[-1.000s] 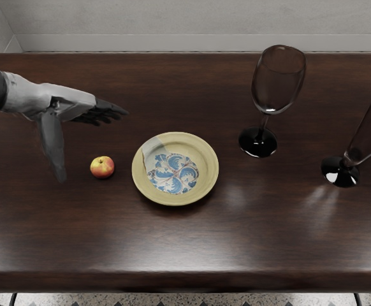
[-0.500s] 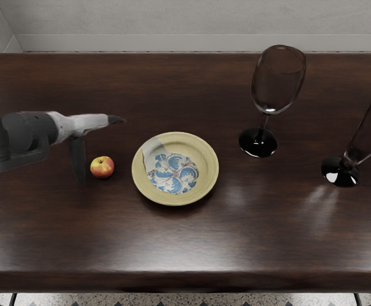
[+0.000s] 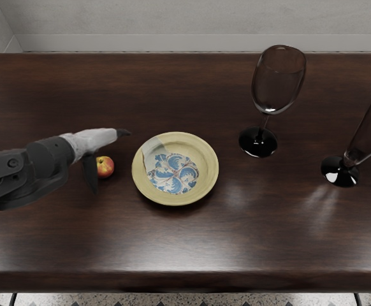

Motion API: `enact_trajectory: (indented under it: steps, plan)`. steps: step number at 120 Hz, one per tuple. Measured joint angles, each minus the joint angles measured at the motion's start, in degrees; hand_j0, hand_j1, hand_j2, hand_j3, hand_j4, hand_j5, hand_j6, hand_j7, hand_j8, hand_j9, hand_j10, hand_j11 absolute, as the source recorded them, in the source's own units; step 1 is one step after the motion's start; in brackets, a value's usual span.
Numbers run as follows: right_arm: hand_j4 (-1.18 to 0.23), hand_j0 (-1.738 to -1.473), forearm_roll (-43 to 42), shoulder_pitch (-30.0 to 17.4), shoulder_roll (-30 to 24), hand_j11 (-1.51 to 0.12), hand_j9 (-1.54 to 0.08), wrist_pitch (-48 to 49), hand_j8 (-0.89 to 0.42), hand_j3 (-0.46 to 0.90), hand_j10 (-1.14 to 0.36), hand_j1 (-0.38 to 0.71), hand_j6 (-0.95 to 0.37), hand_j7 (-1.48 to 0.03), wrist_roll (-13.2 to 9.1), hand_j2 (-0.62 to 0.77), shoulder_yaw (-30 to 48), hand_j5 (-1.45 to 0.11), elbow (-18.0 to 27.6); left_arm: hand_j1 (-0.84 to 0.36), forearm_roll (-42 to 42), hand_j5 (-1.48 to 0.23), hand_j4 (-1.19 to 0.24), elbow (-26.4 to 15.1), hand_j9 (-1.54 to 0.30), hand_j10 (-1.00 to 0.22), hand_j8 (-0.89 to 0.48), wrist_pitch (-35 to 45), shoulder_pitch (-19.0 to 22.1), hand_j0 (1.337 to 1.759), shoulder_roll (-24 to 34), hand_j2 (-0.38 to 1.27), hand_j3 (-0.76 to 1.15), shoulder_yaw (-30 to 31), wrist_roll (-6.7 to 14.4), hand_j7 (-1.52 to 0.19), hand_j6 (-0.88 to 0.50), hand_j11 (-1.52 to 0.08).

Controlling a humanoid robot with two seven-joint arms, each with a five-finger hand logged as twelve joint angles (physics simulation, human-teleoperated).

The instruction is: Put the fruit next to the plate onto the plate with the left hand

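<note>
Head view shows the left hand (image 3: 100, 141) reaching in from the left edge on a thick grey and black forearm. Its fingers (image 3: 122, 132) are stretched out together and point right, toward the plate, while the thumb (image 3: 91, 177) hangs straight down, well apart from them. The hand holds nothing. The thumb covers the left edge of the apple (image 3: 106, 167), and the palm sits just above and behind the fruit; whether anything touches it cannot be told.

The apple is small and round, red on its left and lower side and yellow-orange toward the top right, with a small bright highlight. It rests on the dark wooden table (image 3: 173, 255) just beside the left rim of the plate (image 3: 207, 159), apart from it by a narrow gap. The plate is yellow-green with a blue and white swirl pattern at its centre. Further right stand a wide wine glass (image 3: 276, 80) and, at the right edge, a tall tilted flute (image 3: 365, 134), both on dark bases.
</note>
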Motion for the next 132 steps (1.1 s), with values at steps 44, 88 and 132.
enact_trajectory:
  steps: [44, 88, 132]
  plan:
    - [0.00, -1.658, 0.0, -0.1, 0.0, 0.00, 0.00, 0.0, 0.00, 0.00, 0.00, -0.35, 0.00, 0.00, 0.0, 0.00, 0.0, 0.00, 0.0, 0.05, 5.0, -0.33, -0.26, 1.0, -0.33, -0.25, -0.26, 2.5, 2.3, 1.658, -1.0, 0.05, 0.00, 0.2, 0.0, -0.33, -0.26, -0.33]
    - [0.00, -1.658, 0.0, -0.1, 0.0, 0.00, 0.00, 0.0, 0.00, 0.00, 0.00, -0.35, 0.00, 0.00, 0.0, 0.00, 0.0, 0.00, 0.0, 0.02, 7.0, -0.36, -0.28, 2.7, -0.36, -0.28, -0.28, 3.3, 4.0, 1.658, -2.4, 0.06, 0.00, 0.2, 0.0, -0.36, -0.28, -0.36]
    - [0.00, -1.658, 0.0, -0.2, 0.0, 0.00, 0.00, 0.0, 0.00, 0.00, 0.00, -0.35, 0.00, 0.00, 0.0, 0.00, 0.1, 0.00, 0.0, -0.09, 7.3, -0.48, -0.37, 3.5, -0.48, -0.37, -0.37, 3.4, 4.0, 1.658, -2.6, 0.08, 0.00, 0.9, 0.0, -0.48, -0.37, -0.48]
